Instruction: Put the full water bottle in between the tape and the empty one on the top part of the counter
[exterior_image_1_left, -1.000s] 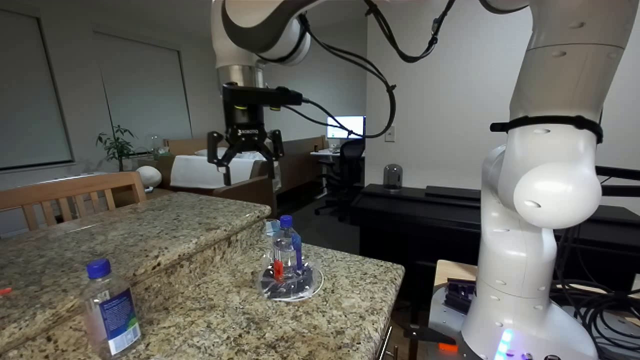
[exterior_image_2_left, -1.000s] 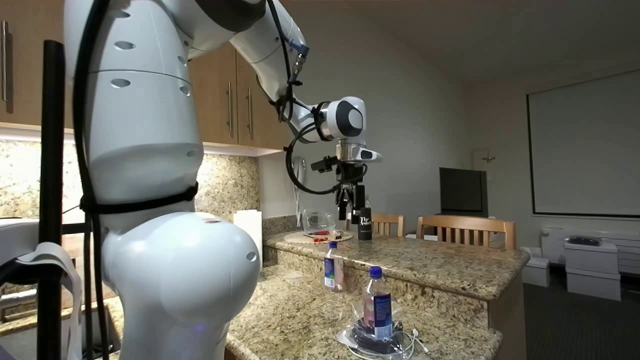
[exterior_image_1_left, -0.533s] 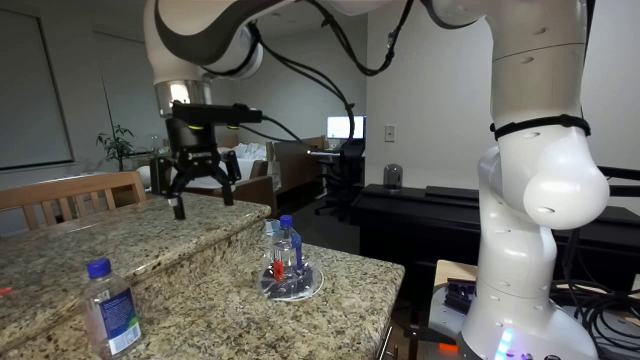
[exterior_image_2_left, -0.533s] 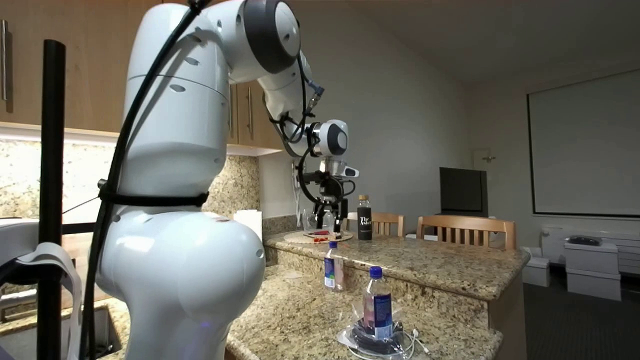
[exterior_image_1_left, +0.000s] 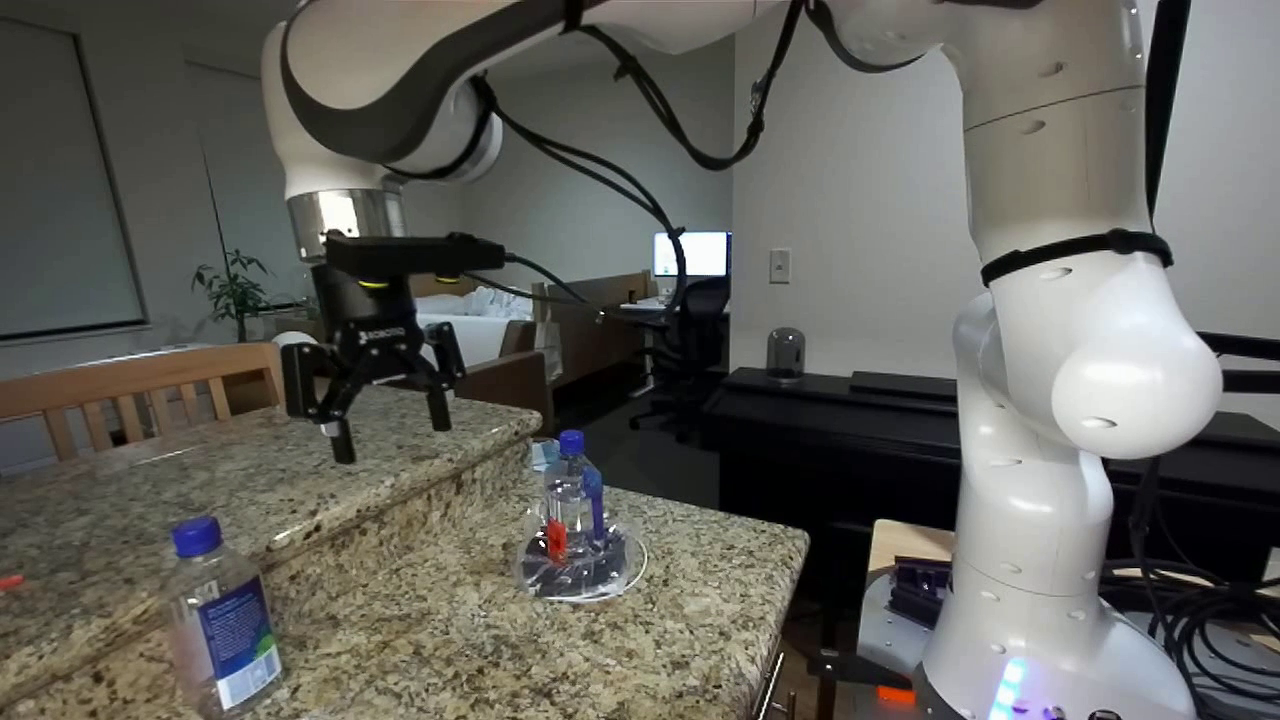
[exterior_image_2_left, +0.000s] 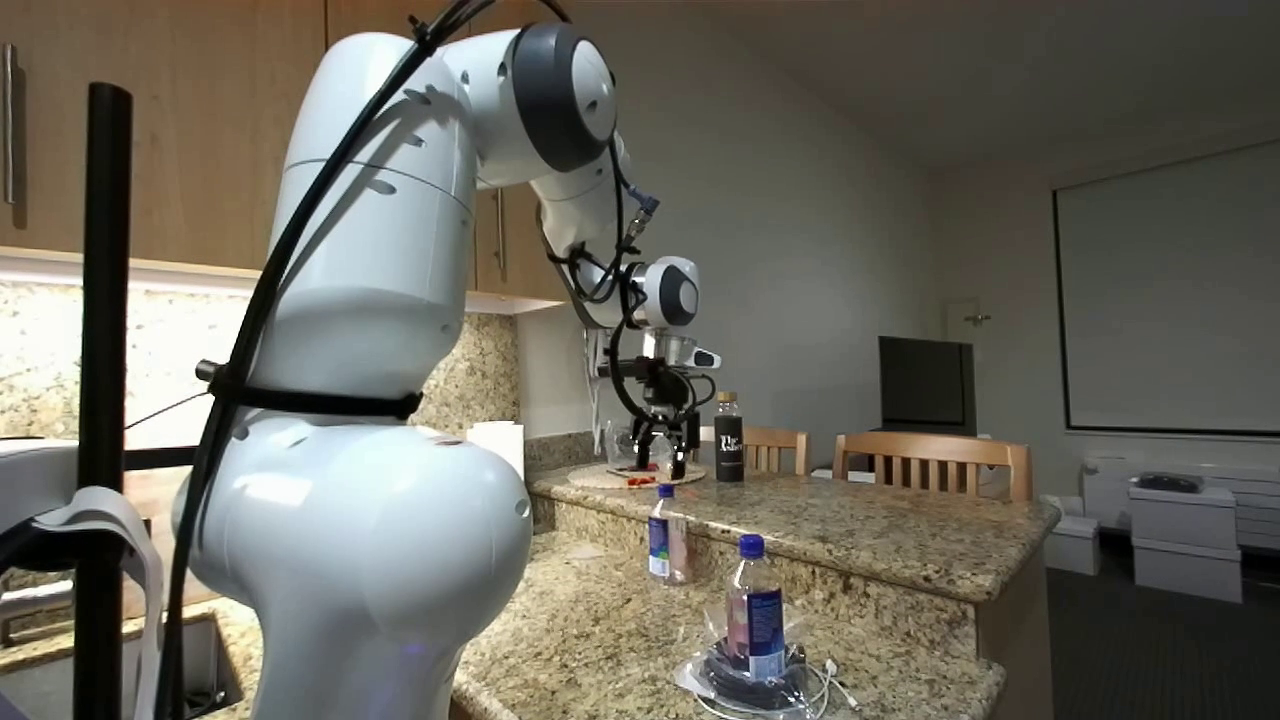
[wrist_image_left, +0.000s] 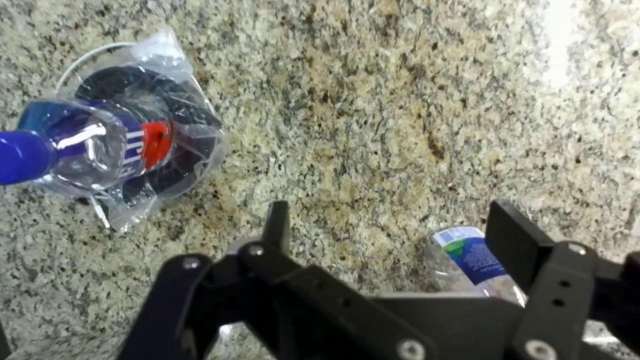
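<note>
A clear bottle (exterior_image_1_left: 572, 500) with blue cap and label stands upright on a dark ring in a clear bag, which fits the tape (wrist_image_left: 187, 102); the bottle also shows in the wrist view (wrist_image_left: 95, 137). A similar bottle (exterior_image_1_left: 238, 630) stands on the lower tier beside the step; its label shows in the wrist view (wrist_image_left: 475, 257), partly behind a finger. I cannot tell which bottle is full. My gripper (exterior_image_1_left: 392, 440) is open and empty above the counter, between the bottles in the wrist view (wrist_image_left: 388, 215). The top part of the counter (exterior_image_2_left: 860, 515) is the raised granite tier.
A black-sleeved bottle (exterior_image_2_left: 729, 445) stands on the raised tier near a round mat (exterior_image_2_left: 590, 476) with red items. Wooden chairs (exterior_image_2_left: 930, 455) stand behind that tier. A white cable (exterior_image_2_left: 840, 680) lies by the bag. A paper towel roll (exterior_image_2_left: 497, 445) stands at the back.
My gripper has moved down and, in an exterior view, to the left, nearer the bottle by the step. The move is smaller in the last half second. The bottles have not moved.
</note>
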